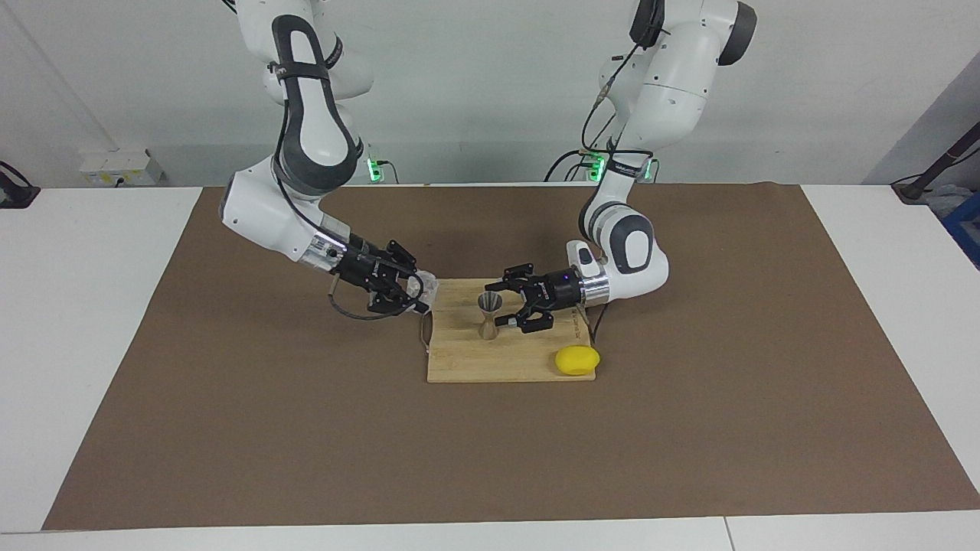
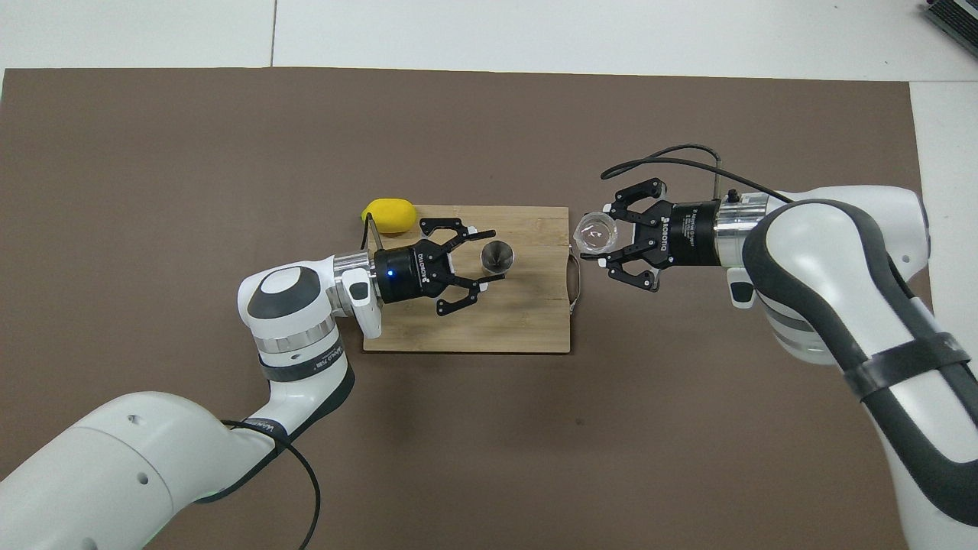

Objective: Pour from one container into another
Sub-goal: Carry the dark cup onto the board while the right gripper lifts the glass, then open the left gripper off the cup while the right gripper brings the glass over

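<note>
The metal jigger (image 1: 488,315) (image 2: 497,257) stands upright on the wooden cutting board (image 1: 498,360) (image 2: 527,321). My left gripper (image 1: 496,306) (image 2: 495,254) is low over the board and open, with one fingertip on each side of the jigger's upper cone. My right gripper (image 1: 417,295) (image 2: 596,243) is shut on the clear glass tumbler (image 1: 426,288) (image 2: 596,233). It holds the tumbler tilted, well above the board's end nearest the right arm. I cannot see what is inside the tumbler or the jigger.
A yellow lemon (image 1: 577,360) (image 2: 390,215) lies at the board's corner farthest from the robots, at the left arm's end. The board has a wire handle (image 2: 576,283) at the right arm's end. Brown paper (image 1: 230,428) covers the table.
</note>
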`<state>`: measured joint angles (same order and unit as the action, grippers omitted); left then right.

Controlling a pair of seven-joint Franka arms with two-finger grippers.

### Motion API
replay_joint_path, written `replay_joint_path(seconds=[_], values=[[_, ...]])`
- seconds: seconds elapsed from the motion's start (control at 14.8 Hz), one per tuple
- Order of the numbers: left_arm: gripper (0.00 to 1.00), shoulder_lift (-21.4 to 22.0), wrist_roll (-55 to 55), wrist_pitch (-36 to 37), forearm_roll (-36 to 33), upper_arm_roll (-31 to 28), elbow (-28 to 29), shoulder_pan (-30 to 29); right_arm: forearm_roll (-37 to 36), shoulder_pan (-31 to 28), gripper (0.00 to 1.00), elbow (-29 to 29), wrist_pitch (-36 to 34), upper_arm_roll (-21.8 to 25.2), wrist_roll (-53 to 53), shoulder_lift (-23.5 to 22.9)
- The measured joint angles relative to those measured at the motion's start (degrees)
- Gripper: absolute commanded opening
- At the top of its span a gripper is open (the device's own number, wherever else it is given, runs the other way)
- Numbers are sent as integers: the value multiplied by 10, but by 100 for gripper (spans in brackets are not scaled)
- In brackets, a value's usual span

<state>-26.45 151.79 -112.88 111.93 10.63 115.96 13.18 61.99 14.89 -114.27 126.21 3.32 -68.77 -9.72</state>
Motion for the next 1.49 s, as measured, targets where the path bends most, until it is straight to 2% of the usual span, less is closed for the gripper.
replay_joint_path(seconds=[0.2, 0.54, 1.02, 1.36, 1.49], values=[[100, 0, 0, 0, 0, -2, 0, -1, -2, 25, 0, -2, 32, 0, -11, 0], [100, 0, 0, 1, 1, -4, 8, -5, -2, 37, 0, -4, 35, 0, -18, 0], [100, 1, 0, 12, 1, -4, 36, -9, -4, 69, 0, -18, 81, 0, -27, 0], [100, 7, 2, 39, -6, -7, 58, -41, -72, 90, 0, -18, 117, 0, -90, 0], [100, 10, 3, 61, -36, -7, 67, -70, -82, 106, 0, -18, 134, -1, -106, -1]])
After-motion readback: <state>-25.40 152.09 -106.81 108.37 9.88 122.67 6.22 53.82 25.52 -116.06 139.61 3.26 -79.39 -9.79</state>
